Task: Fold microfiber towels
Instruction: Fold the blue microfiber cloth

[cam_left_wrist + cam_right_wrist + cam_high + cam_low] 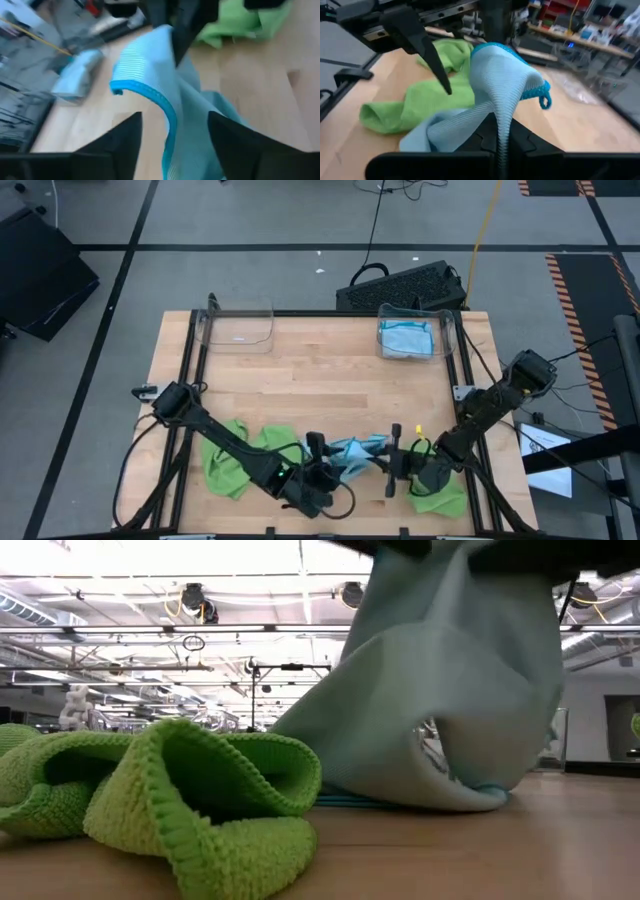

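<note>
A light blue microfiber towel (356, 450) with teal edging hangs bunched near the table's front edge, between my two grippers. My right gripper (499, 127) is shut on it, coming from the table's right side (393, 463). My left gripper (175, 145) is open, its fingers standing on either side of the same towel from the left (322, 458). A lime green towel (236, 457) lies crumpled on the table at the front left, close in the low view (200, 795). Another green towel (441, 498) lies under my right arm. My right gripper pinches a gathered fold of the blue towel (501, 112) between its two fingers, coming nearly level from the table's right. The towel stands up bunched beyond the fingers, with a teal corner loop (544, 99) free. Its lower part (400, 798) rests on the table. My left gripper: I cannot tell whether its open fingers (235, 142) touch the towel that runs between them.
Two clear bins stand at the far edge: the left one (238, 328) and the right one (410, 340), which holds folded blue towels. The wood between the bins and the grippers is bare. A black case (400, 285) lies beyond the table.
</note>
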